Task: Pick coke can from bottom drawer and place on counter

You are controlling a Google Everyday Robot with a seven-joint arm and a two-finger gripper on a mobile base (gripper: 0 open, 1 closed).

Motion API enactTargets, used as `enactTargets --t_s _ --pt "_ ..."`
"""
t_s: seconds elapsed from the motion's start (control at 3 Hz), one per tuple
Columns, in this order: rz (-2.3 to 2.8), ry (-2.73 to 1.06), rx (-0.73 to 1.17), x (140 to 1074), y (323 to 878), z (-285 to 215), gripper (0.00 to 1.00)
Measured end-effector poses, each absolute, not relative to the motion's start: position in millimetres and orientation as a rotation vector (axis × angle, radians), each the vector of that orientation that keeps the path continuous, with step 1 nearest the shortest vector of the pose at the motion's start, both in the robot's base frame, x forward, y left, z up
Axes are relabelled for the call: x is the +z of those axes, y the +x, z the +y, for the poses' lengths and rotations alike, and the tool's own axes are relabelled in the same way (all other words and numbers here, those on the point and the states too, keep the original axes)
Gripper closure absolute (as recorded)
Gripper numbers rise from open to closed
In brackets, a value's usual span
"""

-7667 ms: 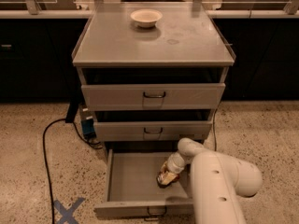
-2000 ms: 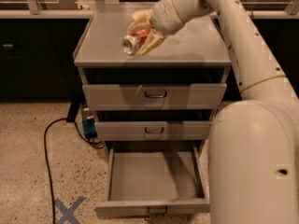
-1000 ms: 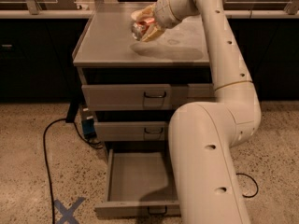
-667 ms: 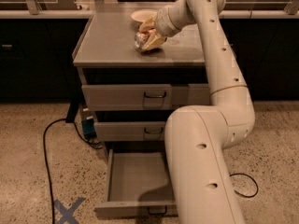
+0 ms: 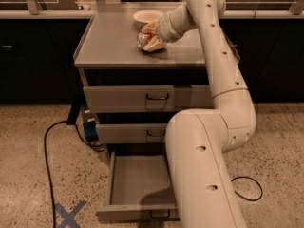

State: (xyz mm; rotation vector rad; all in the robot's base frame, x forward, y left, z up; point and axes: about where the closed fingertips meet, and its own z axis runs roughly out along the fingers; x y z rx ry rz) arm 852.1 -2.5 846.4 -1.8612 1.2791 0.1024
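My gripper [image 5: 151, 38] is over the counter [image 5: 111, 42], just in front of the white bowl [image 5: 146, 16]. It is opening around the coke can [image 5: 144, 38], whose red side and silver end show between the pale fingers [image 5: 155, 43]. The can lies tilted, silver end to the left, low down at the counter; I cannot tell whether it touches. The bottom drawer [image 5: 137, 183] stands pulled open below, and its inside shows nothing in it. My white arm reaches up from the lower right across the cabinet front.
The two upper drawers [image 5: 142, 99] are partly open. A black cable [image 5: 47, 151] and a blue box [image 5: 89, 129] lie on the speckled floor left of the cabinet. A blue X mark [image 5: 68, 214] is on the floor at front left. Dark benches flank the cabinet.
The gripper lifted the can out of the bottom drawer, carried it up over the counter, and has now lowered it in front of the bowl.
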Motion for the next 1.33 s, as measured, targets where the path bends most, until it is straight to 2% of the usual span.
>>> enactTargets --t_s 1.0,1.33 --pt "1.279 -1.861 0.103 846.3 852.2 -2.4 0.12" --pt "1.279 -1.861 0.103 846.3 852.2 -2.3 0.0"
